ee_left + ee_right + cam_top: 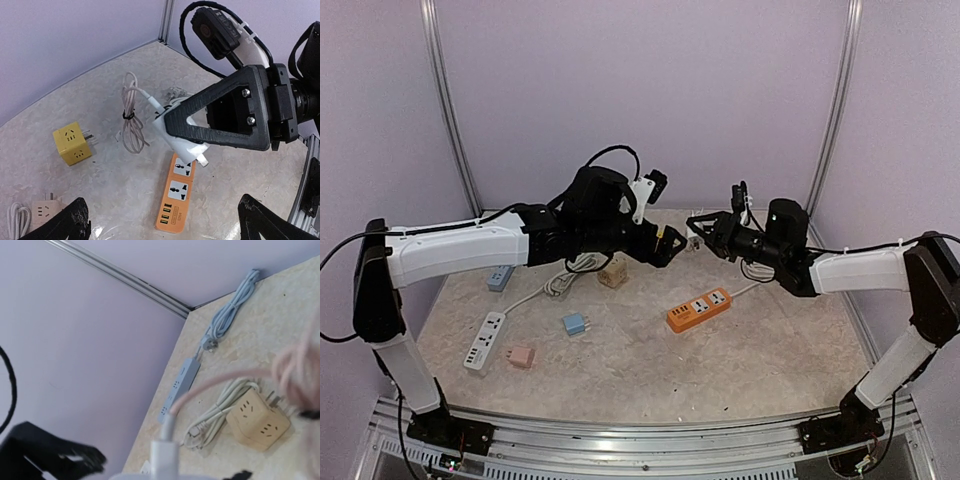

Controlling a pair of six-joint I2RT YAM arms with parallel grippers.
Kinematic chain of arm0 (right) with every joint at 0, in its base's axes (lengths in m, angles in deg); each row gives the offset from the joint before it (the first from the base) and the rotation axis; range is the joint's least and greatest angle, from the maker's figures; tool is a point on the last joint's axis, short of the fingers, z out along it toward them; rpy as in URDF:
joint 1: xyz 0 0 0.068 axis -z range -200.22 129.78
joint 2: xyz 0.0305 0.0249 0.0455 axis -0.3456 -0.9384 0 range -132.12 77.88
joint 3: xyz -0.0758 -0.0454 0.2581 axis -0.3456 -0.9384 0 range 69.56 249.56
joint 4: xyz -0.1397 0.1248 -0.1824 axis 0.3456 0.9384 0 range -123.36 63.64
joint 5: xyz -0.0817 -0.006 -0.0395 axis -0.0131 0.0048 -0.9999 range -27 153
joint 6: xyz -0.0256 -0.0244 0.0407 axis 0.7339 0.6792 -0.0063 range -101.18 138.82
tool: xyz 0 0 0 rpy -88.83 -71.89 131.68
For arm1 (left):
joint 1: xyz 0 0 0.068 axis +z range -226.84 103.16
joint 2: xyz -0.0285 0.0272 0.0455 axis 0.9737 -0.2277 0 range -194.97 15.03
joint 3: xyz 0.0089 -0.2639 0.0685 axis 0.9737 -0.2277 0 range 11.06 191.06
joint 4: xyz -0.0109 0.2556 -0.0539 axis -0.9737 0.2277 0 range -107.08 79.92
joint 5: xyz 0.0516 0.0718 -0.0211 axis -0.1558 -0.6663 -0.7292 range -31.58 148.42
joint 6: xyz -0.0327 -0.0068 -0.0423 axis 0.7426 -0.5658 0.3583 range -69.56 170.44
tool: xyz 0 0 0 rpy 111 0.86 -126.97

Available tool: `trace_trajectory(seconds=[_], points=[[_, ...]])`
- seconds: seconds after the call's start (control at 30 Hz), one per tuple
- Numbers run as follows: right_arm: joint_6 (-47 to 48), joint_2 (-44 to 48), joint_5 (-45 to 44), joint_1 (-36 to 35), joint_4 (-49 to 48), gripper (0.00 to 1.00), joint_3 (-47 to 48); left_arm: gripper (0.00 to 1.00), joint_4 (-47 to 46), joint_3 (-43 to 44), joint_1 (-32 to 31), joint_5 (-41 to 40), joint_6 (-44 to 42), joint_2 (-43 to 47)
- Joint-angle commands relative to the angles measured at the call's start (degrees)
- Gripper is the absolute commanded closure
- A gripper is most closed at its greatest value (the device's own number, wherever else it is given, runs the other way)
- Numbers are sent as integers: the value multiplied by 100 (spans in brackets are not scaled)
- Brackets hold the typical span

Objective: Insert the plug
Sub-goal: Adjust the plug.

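Plug [186, 150] clamped in right tool [705, 232], axis tilted, prongs toward orange strip [175, 200] below; left tool [667, 243] splayed, empty.

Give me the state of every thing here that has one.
left gripper: open, empty.
right gripper: shut on the white plug.
white plug: held in the air, not inserted.
orange power strip: flat on the table, visible sockets empty.
yellow cube adapter: unplugged, prongs bare.
white cable: coiled and tied.
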Motion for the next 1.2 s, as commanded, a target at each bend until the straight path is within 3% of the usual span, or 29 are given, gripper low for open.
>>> trace_trajectory(seconds=[0.0, 0.6, 1.17], points=[[-160, 189, 168, 72, -321, 82, -92, 1, -233, 296, -38, 674, -230, -309], [-448, 181, 478, 73, -553, 82, -101, 1, -374, 863, 3, 528, -561, -985], [-552, 130, 653, 73, -572, 82, -44, 27, -474, 811, 240, 553, -433, -994]])
